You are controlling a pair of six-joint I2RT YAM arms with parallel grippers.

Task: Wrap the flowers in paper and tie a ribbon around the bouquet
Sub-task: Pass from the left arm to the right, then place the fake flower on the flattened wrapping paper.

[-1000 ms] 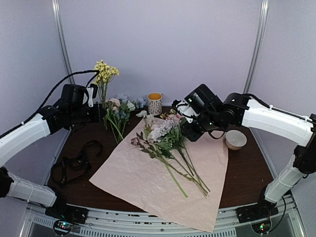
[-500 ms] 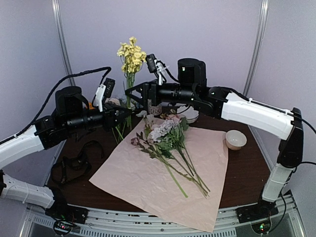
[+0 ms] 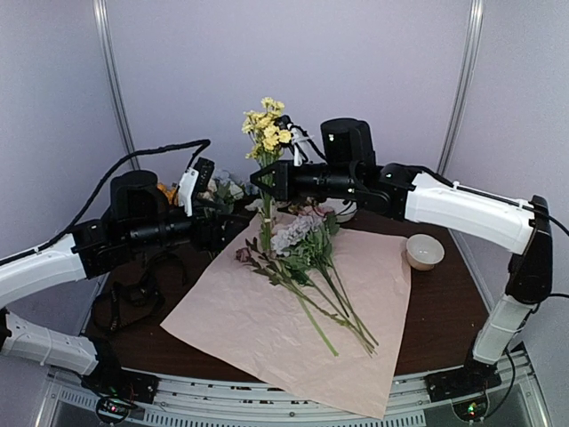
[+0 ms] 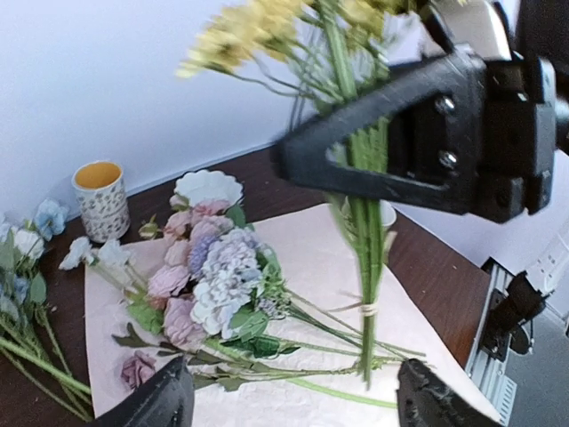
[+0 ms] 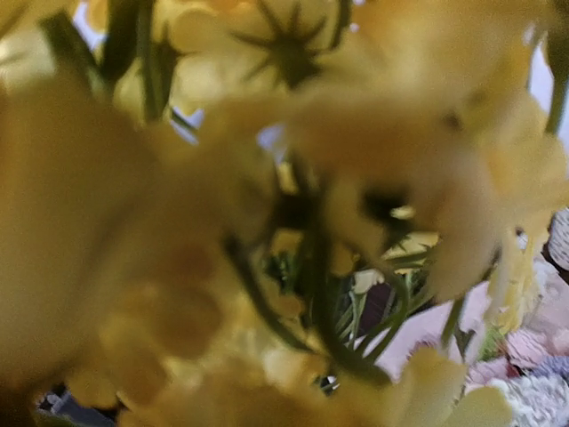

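Note:
My right gripper (image 3: pixel 265 182) is shut on the green stalks of a yellow bunch of flowers (image 3: pixel 267 129), held upright over the far edge of the pink paper (image 3: pixel 267 329). From the left wrist, the right gripper (image 4: pixel 418 133) clamps those stalks (image 4: pixel 366 267), tied low with a thin band. More flowers (image 3: pixel 302 240) in pink, white and lilac lie on the paper. My left gripper (image 3: pixel 229 229) stands open and empty just left of the bunch, with its fingertips (image 4: pixel 160 405) wide apart. Blurred yellow blooms (image 5: pixel 267 178) fill the right wrist view and hide its fingers. The black ribbon (image 3: pixel 138 289) lies at the left.
A white bowl (image 3: pixel 424 251) sits at the right beside the paper. A patterned cup with an orange rim (image 4: pixel 100 197) and a scalloped white dish (image 4: pixel 207 187) stand at the back. Loose blue and white stems (image 3: pixel 218 191) lie at the back left.
The yellow bunch passed from my left gripper to my right. The left gripper opened and moved away. The right shut on the stalks and carried them a little to the right.

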